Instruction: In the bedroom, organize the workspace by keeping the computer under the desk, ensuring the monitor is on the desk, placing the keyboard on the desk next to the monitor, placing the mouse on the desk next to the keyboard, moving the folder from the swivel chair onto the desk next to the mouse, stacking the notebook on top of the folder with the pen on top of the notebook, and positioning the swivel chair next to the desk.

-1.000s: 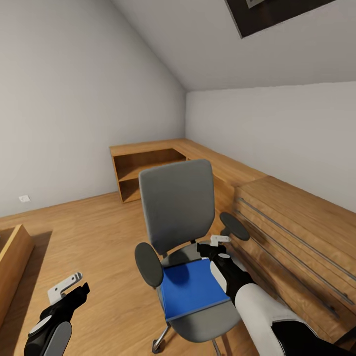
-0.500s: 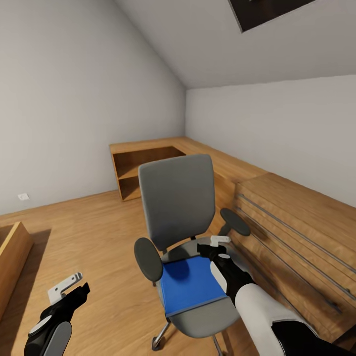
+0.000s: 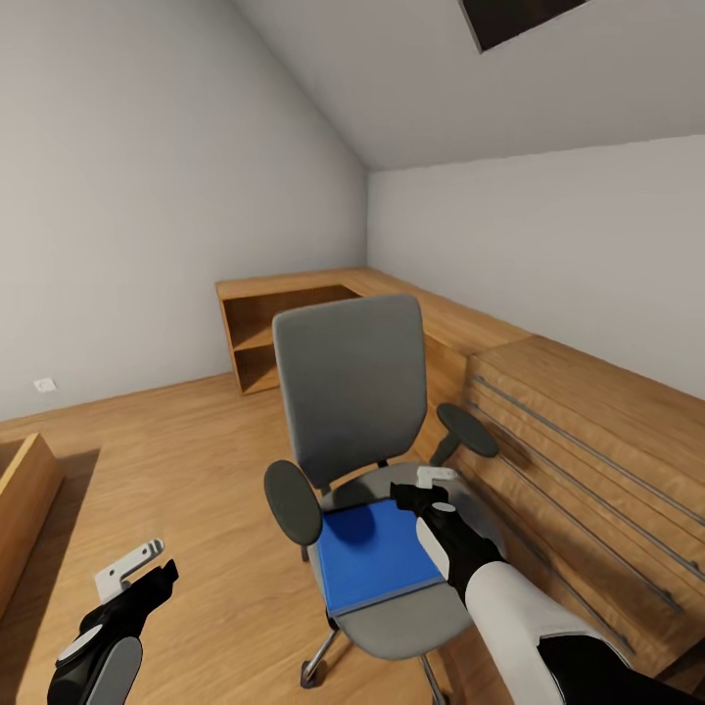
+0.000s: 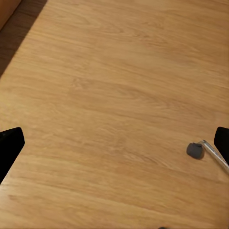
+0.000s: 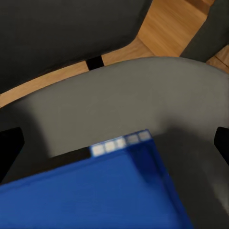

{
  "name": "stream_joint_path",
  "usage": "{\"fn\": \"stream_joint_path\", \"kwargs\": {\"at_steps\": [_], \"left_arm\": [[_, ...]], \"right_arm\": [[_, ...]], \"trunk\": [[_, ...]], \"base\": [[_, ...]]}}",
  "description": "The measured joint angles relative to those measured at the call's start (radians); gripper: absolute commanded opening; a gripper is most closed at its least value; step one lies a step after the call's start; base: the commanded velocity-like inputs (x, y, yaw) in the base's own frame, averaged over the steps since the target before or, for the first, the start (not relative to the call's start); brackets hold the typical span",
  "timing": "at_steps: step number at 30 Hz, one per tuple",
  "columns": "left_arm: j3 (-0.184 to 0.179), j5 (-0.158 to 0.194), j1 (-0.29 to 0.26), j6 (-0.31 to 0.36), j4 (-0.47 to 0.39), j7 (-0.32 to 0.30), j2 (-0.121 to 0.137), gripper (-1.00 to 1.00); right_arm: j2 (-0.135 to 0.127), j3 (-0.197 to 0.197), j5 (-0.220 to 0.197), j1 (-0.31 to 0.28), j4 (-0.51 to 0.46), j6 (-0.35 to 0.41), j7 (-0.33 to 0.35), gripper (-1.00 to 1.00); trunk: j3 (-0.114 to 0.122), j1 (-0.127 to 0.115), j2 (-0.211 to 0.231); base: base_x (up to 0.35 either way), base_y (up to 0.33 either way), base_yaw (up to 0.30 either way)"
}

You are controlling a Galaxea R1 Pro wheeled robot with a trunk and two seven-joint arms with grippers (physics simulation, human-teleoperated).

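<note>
Blue folder (image 3: 377,553) lies flat on the seat of the swivel chair (image 3: 351,392), long axis running from backrest to seat front; its far corner is hidden behind the right gripper (image 3: 428,487), which hovers over it, apparently empty, fingers spread wide. Left gripper (image 3: 137,573), open and empty, hangs over the wooden floor (image 3: 196,460).

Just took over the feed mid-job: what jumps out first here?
The bright blue folder lying flat on the seat of the grey swivel chair, mid-room beside the long wooden desk. The right gripper hovers just above the folder's far corner, fingers apart, while the left gripper hangs over bare floor.
</note>
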Motion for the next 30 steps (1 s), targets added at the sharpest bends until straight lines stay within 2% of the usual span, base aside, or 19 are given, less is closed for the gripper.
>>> {"fn": "stream_joint_path", "kwargs": {"at_steps": [4,15,22,30], "left_arm": [[0.0,0.0,0.0,0.0,0.0,0.0,0.0,1.0],[0.0,-0.003,0.0,-0.003,0.01,-0.002,0.0,1.0],[-0.001,-0.007,0.0,-0.009,0.044,-0.006,0.0,1.0],[-0.002,-0.009,0.0,-0.008,0.042,-0.004,0.0,1.0]], "right_arm": [[0.0,0.0,0.0,0.0,0.0,0.0,0.0,1.0],[0.0,0.0,0.0,0.0,0.001,0.0,0.0,1.0],[0.0,0.001,-0.001,0.0,0.001,0.001,0.003,1.0],[0.0,0.001,-0.002,0.0,0.002,0.01,0.006,1.0]], "trunk": [[-0.013,0.015,-0.028],[-0.013,0.015,-0.028],[-0.013,0.015,-0.028],[-0.013,0.015,-0.028]], "base": [[0.0,0.0,0.0],[0.006,0.0,0.0],[0.213,0.0,0.0],[0.05,0.0,0.0]]}}
